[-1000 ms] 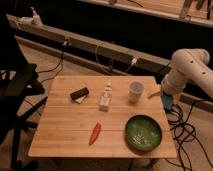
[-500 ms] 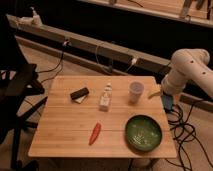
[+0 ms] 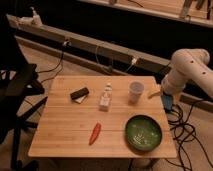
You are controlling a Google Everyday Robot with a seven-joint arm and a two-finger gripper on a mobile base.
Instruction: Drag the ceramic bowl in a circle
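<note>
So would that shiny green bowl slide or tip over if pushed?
Probably slide, not tip: the wide, shallow green ceramic bowl sits low on the smooth wooden table. Its glossy glaze looks slippery to grip, and it lies near the front edge, so a fall might break it. The gripper hangs beside the table's right edge, jaws open, apart from it.

Dim, warm light; dark surroundings.

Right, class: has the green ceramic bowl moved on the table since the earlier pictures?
No. The ceramic bowl sits at the same spot near the table's front right corner, below the cup. The gripper hangs beside the table's right edge, clear of the bowl.
</note>
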